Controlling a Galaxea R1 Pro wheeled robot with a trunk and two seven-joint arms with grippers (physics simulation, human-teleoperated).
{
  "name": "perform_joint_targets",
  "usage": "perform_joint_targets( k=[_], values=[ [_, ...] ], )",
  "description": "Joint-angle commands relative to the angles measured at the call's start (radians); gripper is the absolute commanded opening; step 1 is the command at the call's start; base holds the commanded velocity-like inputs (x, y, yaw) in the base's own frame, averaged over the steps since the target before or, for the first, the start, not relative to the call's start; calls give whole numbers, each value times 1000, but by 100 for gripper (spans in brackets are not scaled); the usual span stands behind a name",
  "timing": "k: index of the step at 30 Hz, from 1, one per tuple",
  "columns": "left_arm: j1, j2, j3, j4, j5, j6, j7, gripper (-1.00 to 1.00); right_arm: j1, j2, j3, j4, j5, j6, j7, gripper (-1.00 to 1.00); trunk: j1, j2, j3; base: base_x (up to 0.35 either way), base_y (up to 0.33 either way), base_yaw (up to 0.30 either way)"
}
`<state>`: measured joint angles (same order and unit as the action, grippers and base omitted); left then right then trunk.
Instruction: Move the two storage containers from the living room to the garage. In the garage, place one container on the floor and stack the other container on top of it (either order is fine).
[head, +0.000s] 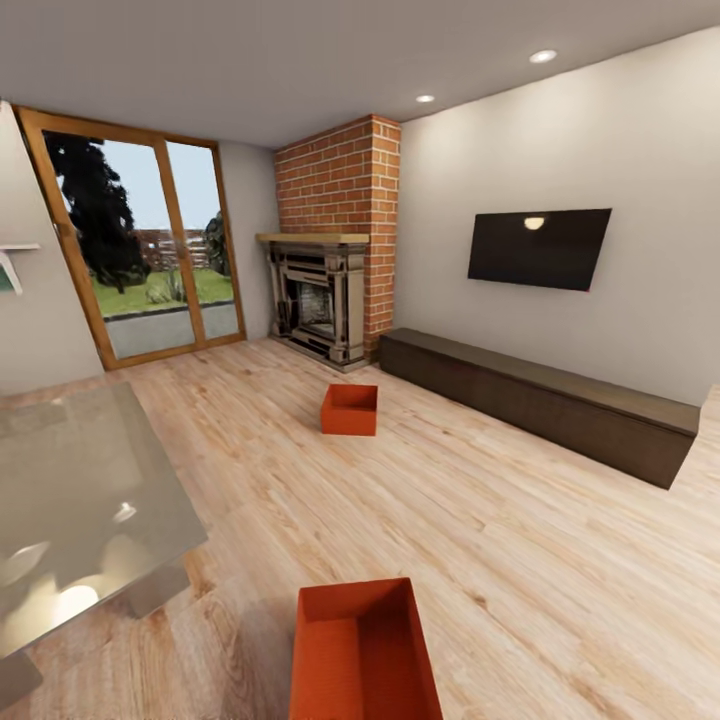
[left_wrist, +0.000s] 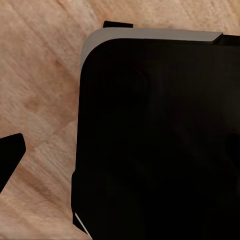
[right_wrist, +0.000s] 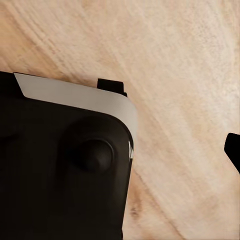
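Two orange-red storage containers stand open-topped on the light wood planks of the living room. The near container (head: 362, 655) lies at the lower edge of the head view, just in front of me. The far container (head: 350, 410) sits mid-room, before the brick fireplace (head: 335, 290). In the left wrist view a dark fingertip (left_wrist: 10, 155) shows at the picture's edge beside my black base (left_wrist: 155, 140). The right wrist view has a dark fingertip (right_wrist: 233, 150) at its edge, over bare planks. Nothing is held. The garage and its floor are out of view.
A glass-topped table (head: 80, 500) stands close at the left. A long dark low cabinet (head: 540, 400) runs along the right wall under a black screen (head: 538, 247). Glazed doors (head: 150, 250) are at the back left. Open wood flooring (head: 480, 540) lies between the containers.
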<state>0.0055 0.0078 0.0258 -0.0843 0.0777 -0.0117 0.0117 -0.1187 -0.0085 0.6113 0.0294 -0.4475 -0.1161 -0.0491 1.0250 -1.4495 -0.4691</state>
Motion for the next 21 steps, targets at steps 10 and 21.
perform_joint_targets(
  k=[10, 21],
  values=[
    [1, 0, 2, -2, 8, -1, 1, 100, -1, 1, 8, 3, -8, -5, 0, 100, 0, 0, -1, 71, 0, 12],
    [1, 0, 2, -2, 8, -1, 1, 100, -1, 1, 8, 3, -8, -5, 0, 100, 0, 0, -1, 233, 0, 0]
  ],
)
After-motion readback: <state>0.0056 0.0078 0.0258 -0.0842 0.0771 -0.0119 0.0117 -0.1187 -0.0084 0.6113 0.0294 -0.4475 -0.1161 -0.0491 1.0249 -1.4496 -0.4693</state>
